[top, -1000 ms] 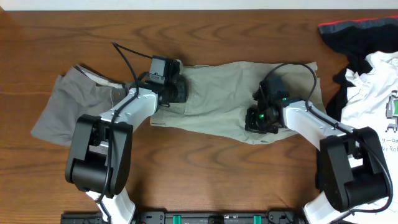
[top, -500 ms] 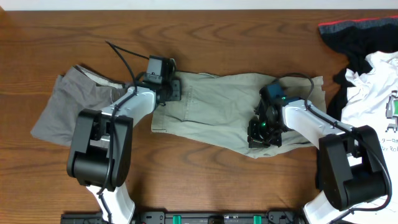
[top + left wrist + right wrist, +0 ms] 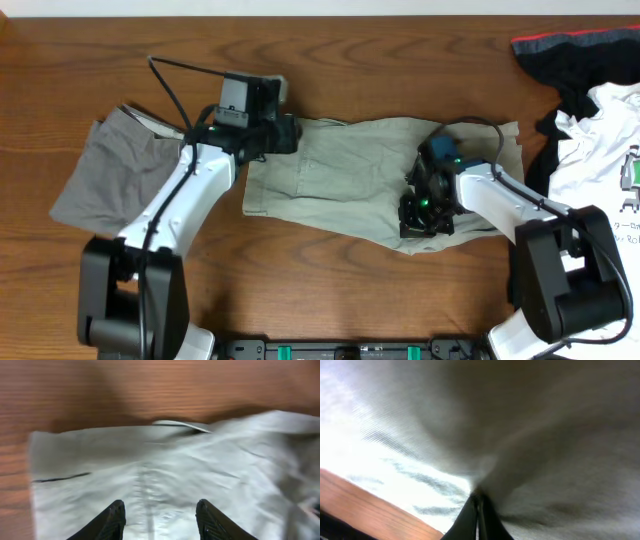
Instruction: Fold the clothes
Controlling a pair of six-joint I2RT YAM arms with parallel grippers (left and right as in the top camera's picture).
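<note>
The pale khaki shorts (image 3: 350, 175) lie spread across the middle of the table. My left gripper (image 3: 287, 134) is open and empty, hovering over the shorts' upper left corner. In the left wrist view its fingers (image 3: 160, 507) are apart above the khaki fabric (image 3: 210, 460). My right gripper (image 3: 424, 212) is shut on the shorts near their lower right part. In the right wrist view its closed fingers (image 3: 477, 500) pinch a ridge of khaki cloth (image 3: 545, 460). The darker grey shorts (image 3: 100, 180) lie at the left. The white printed T-shirt (image 3: 600, 150) and the black red-trimmed garment (image 3: 580, 55) lie at the right.
The wooden table (image 3: 330, 60) shows bare wood along the back and front. The grey shorts lie slightly apart from the khaki shorts' left end. The T-shirt pile runs off the right edge. The black arm bases (image 3: 150, 300) stand at the front.
My left arm has lifted and its gripper has moved slightly toward the back over the shorts' corner. My right gripper dragged the khaki cloth slightly down and right, then stayed.
</note>
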